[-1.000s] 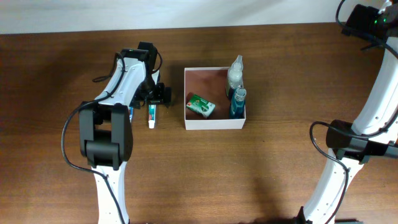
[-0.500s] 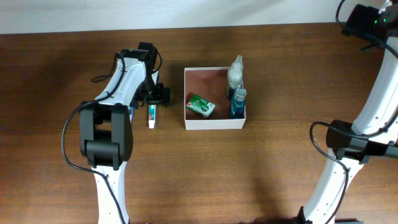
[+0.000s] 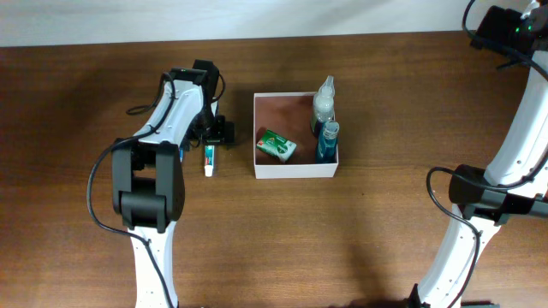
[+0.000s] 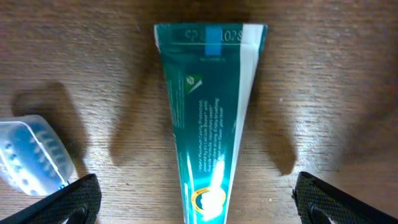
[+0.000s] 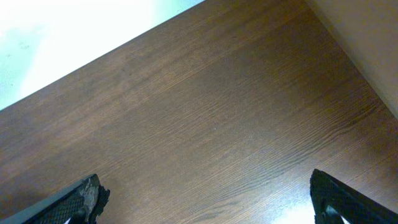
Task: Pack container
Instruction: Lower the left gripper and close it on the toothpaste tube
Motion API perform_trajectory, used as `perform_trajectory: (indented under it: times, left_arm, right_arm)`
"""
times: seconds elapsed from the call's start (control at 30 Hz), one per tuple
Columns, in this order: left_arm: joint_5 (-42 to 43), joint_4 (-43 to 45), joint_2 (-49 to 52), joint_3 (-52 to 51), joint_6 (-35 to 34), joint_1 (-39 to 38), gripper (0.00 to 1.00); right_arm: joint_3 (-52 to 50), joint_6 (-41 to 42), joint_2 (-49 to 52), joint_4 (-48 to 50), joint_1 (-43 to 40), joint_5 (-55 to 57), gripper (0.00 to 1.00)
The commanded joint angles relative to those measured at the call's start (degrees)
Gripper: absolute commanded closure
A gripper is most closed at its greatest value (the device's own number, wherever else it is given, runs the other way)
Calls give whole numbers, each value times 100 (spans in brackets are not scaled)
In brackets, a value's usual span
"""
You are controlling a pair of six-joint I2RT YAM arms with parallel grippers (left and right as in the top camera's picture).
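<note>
At the left of the tabletop [image 3: 385,239] we see the left hand [image 3: 216,131] released, its two dark fingertips [image 4: 73,200] spread wide in the wrist view with bare wood between each tip and the teal and white toothpaste tube [image 4: 208,112]. The tube lies flat, crimped end away from the wrist camera, and nothing grips it. Just to the tube's left in that view lies a blue and white brush head under a clear cover [image 4: 31,155], also flat on the wood. From overhead the tube [image 3: 209,159] lies just beside the left wall of the container [image 3: 295,169], apart from it. The container sits near the middle of the tabletop, upright, and holds a green packet [image 3: 276,145] on its floor and two bottles along its right wall, a pale one [image 3: 324,101] and a blue one [image 3: 326,141]. At the far right, the right hand [image 5: 205,199] is released as well, its tips wide apart over bare wood.
</note>
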Motion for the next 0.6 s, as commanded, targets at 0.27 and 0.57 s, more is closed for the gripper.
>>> perform_trajectory:
  times: [0.27,0.57]
  left_arm:
    - [-170,-52,57,-92,-238,-24,1]
    - [286,39,57,-122,-234,-28,1]
  right_arm:
    - [-17,7,31,-35,20,68,2]
    - [-17,7,31,-35,20,68,2]
